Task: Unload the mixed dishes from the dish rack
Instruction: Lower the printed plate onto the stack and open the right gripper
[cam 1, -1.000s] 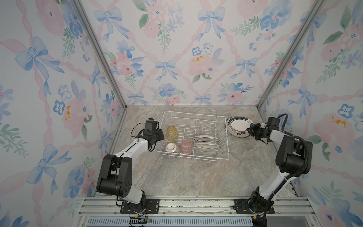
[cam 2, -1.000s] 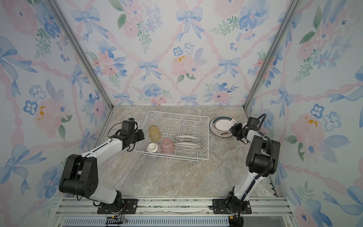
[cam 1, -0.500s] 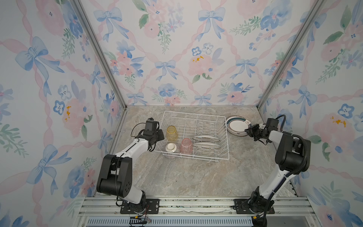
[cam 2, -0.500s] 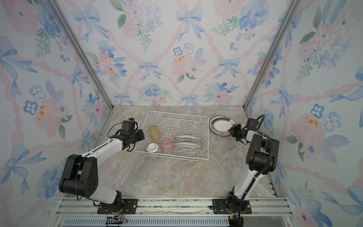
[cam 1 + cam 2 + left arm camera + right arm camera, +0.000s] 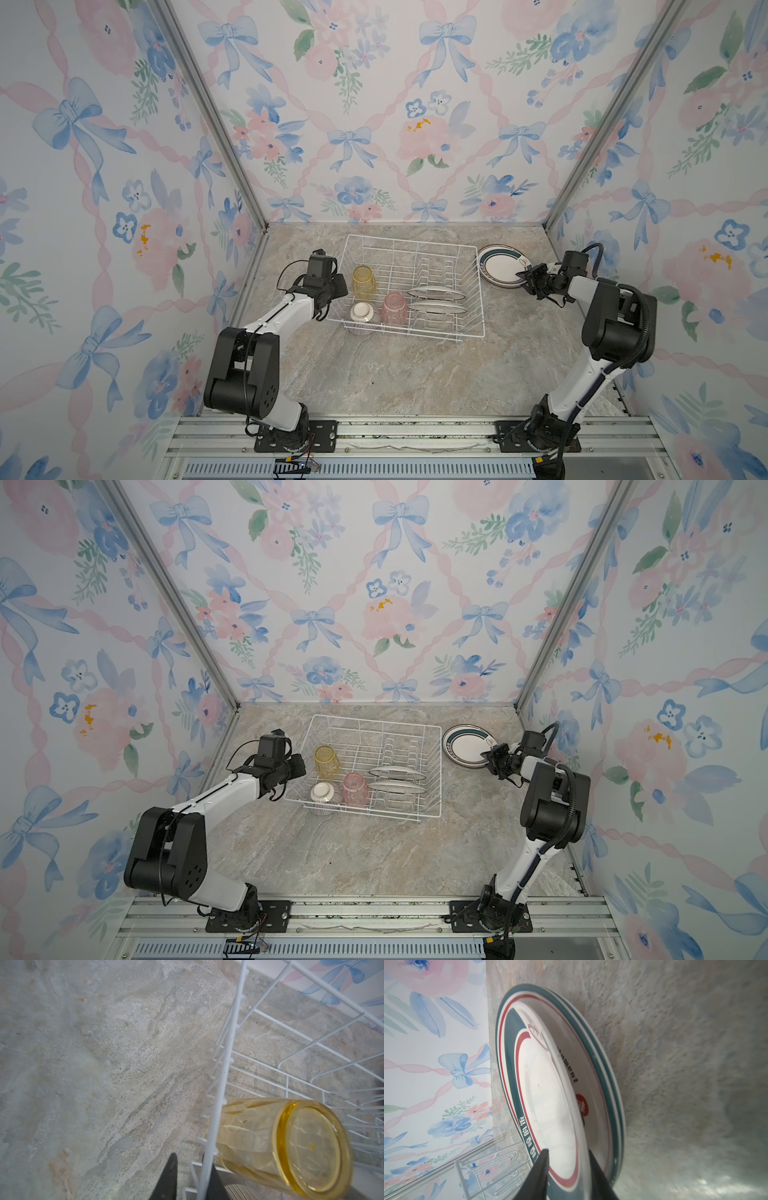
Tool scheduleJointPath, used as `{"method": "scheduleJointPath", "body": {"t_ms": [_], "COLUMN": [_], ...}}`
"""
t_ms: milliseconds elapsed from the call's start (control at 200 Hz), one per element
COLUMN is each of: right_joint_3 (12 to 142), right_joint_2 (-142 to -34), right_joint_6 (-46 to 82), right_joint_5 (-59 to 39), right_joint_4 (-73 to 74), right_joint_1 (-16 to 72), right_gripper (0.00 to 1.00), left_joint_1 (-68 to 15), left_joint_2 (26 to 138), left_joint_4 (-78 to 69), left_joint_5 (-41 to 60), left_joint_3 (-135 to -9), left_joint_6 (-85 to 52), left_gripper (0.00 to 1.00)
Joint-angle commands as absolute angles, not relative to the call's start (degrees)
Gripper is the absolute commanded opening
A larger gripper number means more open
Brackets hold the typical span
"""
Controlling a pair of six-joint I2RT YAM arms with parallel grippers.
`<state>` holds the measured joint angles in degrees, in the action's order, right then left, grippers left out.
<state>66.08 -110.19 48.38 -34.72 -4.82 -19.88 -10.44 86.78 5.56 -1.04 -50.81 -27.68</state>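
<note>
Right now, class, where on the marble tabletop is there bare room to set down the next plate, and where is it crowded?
Free: the broad tabletop between the dish rack and the front rail; also the narrow strip behind the rack. Crowded: the right side, around the plate stack, where the right gripper sits.

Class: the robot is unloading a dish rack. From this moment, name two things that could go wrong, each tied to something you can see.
1. The right hand straddles the rim of the top plate; withdrawing askew could drag it off those beneath.
2. The left hand straddles the rim wire of the dish rack beside the yellow tumbler; a sideways pull might shift the rack and topple the tumbler.
</note>
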Motion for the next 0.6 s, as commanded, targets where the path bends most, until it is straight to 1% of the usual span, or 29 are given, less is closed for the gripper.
{"method": "scheduleJointPath", "body": {"t_ms": [0, 65, 180, 595], "right_joint_3": [65.96, 66.16, 67.02, 69.90], "right_joint_2": [-109.74, -108.78, -107.10, -103.84], "right_joint_6": [46.07, 45.00, 42.75, 38.34], "right_joint_5": [-34.53, -33.44, -32.00, -30.23], "right_joint_4": [-8.12, -9.80, -12.86, -19.72], "right_joint_1": [-20.23, -20.26, -20.18, -19.86], "right_gripper": [0.35, 0.40, 0.43, 0.46], "left_joint_1": [-11.29, -11.32, -11.37, -11.51], "left_joint_2": [86.75, 86.69, 86.66, 86.92], "left_joint_4": [7.02, 7.01, 6.89, 6.79], "left_joint_5": [-0.83, -0.83, -0.87, -0.73], "left_joint_3": [-49.00, -48.88, -48.87, -49.04], "left_joint_6": [-31.11, -31.11, -31.23, -31.14], "left_gripper": [0.21, 0.21, 0.21, 0.21]}}
